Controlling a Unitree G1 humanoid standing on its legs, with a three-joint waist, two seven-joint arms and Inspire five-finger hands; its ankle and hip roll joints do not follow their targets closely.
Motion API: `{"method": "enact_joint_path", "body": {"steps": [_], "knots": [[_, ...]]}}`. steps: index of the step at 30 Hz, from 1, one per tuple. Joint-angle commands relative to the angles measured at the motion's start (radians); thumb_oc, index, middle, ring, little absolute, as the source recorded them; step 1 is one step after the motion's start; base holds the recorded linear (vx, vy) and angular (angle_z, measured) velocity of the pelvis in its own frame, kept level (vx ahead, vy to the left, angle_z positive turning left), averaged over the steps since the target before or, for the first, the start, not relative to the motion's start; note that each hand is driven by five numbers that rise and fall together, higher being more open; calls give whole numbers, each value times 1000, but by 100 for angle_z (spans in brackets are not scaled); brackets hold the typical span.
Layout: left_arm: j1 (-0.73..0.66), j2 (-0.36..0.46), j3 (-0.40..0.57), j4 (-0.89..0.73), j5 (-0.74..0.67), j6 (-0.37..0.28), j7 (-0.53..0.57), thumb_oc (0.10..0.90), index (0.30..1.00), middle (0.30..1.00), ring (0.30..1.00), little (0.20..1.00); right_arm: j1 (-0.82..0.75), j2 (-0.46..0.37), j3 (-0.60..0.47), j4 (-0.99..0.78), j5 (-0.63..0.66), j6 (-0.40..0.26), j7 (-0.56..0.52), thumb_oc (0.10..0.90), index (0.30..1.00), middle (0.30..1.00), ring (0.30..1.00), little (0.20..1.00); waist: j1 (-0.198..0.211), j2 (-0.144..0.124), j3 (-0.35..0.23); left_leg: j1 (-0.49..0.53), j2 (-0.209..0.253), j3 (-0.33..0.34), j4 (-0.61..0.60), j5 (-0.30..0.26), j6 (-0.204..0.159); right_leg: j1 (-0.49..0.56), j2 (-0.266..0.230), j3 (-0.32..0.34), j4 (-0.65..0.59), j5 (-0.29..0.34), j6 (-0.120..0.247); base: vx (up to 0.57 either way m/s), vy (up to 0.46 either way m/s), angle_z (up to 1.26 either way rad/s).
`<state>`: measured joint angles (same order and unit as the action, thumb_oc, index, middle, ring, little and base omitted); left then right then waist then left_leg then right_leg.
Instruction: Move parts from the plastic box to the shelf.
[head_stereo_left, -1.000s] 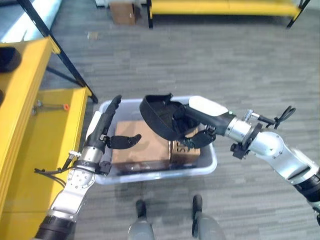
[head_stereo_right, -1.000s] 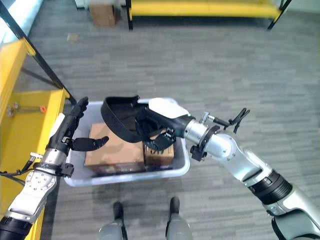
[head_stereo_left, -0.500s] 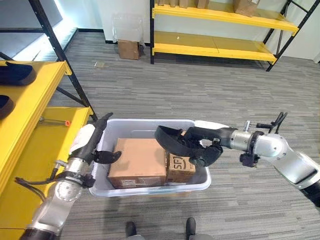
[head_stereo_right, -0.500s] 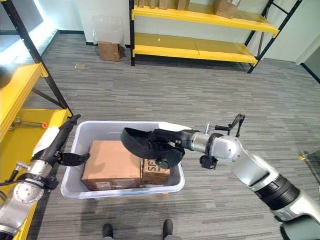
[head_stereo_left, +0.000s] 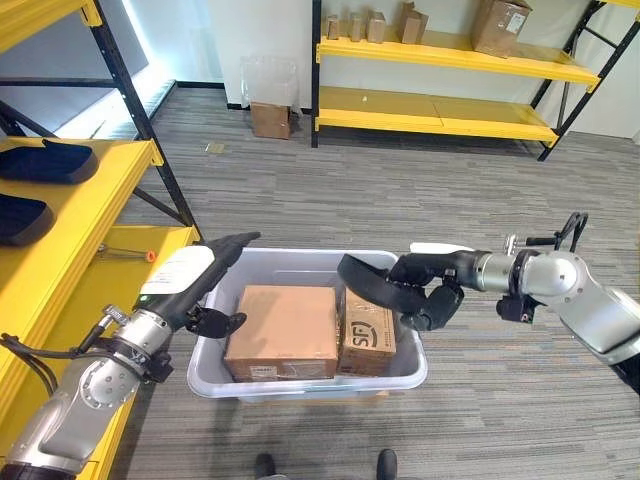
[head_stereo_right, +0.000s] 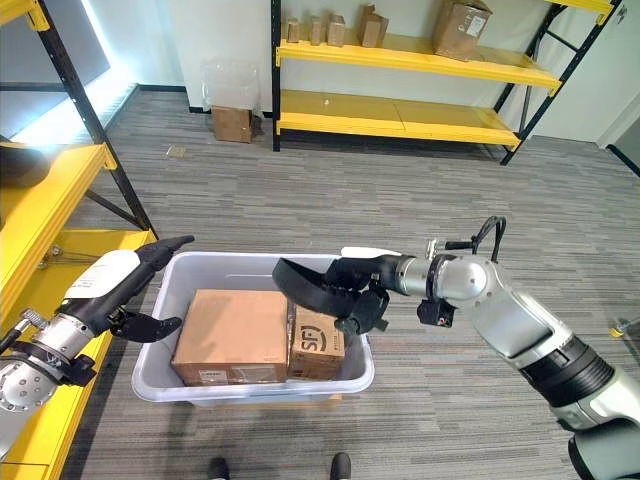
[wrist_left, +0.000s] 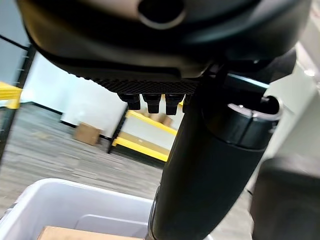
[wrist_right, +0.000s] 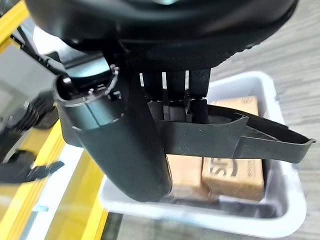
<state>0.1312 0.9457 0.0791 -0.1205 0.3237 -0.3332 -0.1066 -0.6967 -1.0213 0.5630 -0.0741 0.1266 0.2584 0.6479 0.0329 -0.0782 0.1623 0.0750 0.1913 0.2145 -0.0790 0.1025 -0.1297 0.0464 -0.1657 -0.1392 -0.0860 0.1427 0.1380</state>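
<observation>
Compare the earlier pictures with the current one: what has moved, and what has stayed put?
The camera tilted up. The right hand still grips the black part, now held flatter over the plastic box. The left hand stays open beside the box. Both cardboard boxes remain inside.

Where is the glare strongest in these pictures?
Left eye view: a white glare patch lies on the floor behind the yellow shelf, at far left. Left wrist view: the wall is bright, so the left hand reads as a dark mass. Right wrist view: even light on the black part and plastic box, no glare.
</observation>
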Motion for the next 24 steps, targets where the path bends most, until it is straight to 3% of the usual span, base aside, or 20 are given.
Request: {"method": "enact_joint_path", "body": {"steps": [1, 7, 9, 13, 24], "knots": [[-139, 109, -30, -61, -36, -141, -12, 900, 1000, 1000, 1000, 1000, -181, 10, 25, 52, -44, -105, -30, 400, 300, 300, 300, 300, 13, 6, -105, 41, 44, 43, -8, -34, -3, 23, -79, -62, -1, -7, 88, 0, 0, 0], [-296, 115, -133, -85, -107, -159, -111, 900, 1000, 1000, 1000, 1000, -219, 86, 74, 36, -97, -113, 16, 400, 300, 300, 300, 300, -7, 16, -115, 46, 37, 46, -8, -40, 1, 23, -82, -50, -1, -5, 92, 3, 4, 0], [-360, 90, -193, -92, -117, -142, -155, 900, 1000, 1000, 1000, 1000, -225, 134, 99, 18, -142, -87, 34, 400, 300, 300, 300, 300, -14, 19, -118, 48, 33, 46, -8, -45, 4, 24, -82, -43, -1, -6, 91, 0, 0, 0], [-422, 72, -272, -99, -168, -90, -234, 900, 1000, 1000, 1000, 1000, -247, 175, 145, 24, -183, -109, 39, 400, 300, 300, 300, 300, -16, 20, -119, 49, 33, 48, -8, -48, 2, 24, -81, -36, -1, -8, 89, 0, 0, 0], [-566, -41, -433, -9, -110, -22, -197, 900, 1000, 1000, 1000, 1000, -309, 291, 268, -11, -186, -53, 33, 400, 300, 300, 300, 300, -34, 18, -124, 58, 35, 63, -8, -56, 3, 25, -77, -19, -1, -14, 83, 0, 1, -2]]}}
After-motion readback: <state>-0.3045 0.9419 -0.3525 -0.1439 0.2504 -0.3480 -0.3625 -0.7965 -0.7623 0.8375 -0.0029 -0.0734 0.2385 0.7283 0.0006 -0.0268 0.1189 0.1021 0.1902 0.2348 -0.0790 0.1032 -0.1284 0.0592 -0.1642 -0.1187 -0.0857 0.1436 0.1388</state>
